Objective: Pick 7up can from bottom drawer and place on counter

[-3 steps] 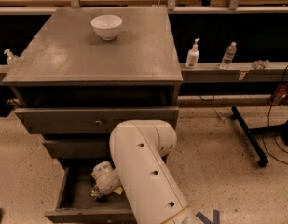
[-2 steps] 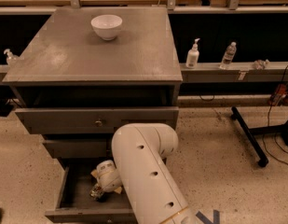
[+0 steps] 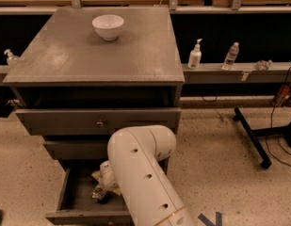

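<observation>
- Hardly anything had moved since a second ago; the big white robot arm (image 3: 140, 173) had only sunk a little lower.
- Its white gripper (image 3: 103, 183) was down inside the deep grey bottom drawer (image 3: 84, 216), which stood pulled out.
- The small silver 7up can (image 3: 97, 192) seemed to lie in the drawer, right at the gripper's tip, but the arm hid much of it.
- I could not tell if the gripper was spread or pinching the can.
- A good try would need a firm hold on the can's middle.
- Then it should lift slowly, clear of the shallow grey drawer (image 3: 74, 149) above.
- Last, the can should go on the flat grey counter (image 3: 98, 60), away from the round white bowl (image 3: 108, 26).
</observation>
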Controlling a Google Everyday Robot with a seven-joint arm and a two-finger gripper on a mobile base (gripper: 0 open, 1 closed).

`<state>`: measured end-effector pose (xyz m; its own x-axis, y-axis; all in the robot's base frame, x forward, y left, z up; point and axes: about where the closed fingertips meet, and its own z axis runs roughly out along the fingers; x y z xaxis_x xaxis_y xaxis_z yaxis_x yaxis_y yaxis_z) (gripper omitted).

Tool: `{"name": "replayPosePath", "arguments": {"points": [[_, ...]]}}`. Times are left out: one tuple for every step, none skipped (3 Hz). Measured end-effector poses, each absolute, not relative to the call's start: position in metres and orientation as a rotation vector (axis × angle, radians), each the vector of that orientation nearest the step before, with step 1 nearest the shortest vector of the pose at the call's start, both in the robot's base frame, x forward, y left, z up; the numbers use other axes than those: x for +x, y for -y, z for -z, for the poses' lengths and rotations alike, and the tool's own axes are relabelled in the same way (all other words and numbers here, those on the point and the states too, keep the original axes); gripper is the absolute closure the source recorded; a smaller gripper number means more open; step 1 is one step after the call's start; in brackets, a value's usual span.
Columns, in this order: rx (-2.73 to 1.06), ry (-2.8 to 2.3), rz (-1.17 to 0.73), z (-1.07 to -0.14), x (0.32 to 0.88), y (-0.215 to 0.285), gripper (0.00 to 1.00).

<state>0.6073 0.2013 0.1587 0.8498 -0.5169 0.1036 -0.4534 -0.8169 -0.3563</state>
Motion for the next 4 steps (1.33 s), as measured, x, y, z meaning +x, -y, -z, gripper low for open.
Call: {"name": "replayPosePath", "arguments": {"points": [[-2.713,-0.734,0.248,-0.152,0.608,-0.204,0.0],[-2.711,-0.72,0.192,-0.144,0.606,-0.206,0.0],[-2.696,-0.694,0.132,-0.137,0.601,-0.214,0.0],[-2.679,-0.676,0.103,-0.135,0.6,-0.218,0.0]]}}
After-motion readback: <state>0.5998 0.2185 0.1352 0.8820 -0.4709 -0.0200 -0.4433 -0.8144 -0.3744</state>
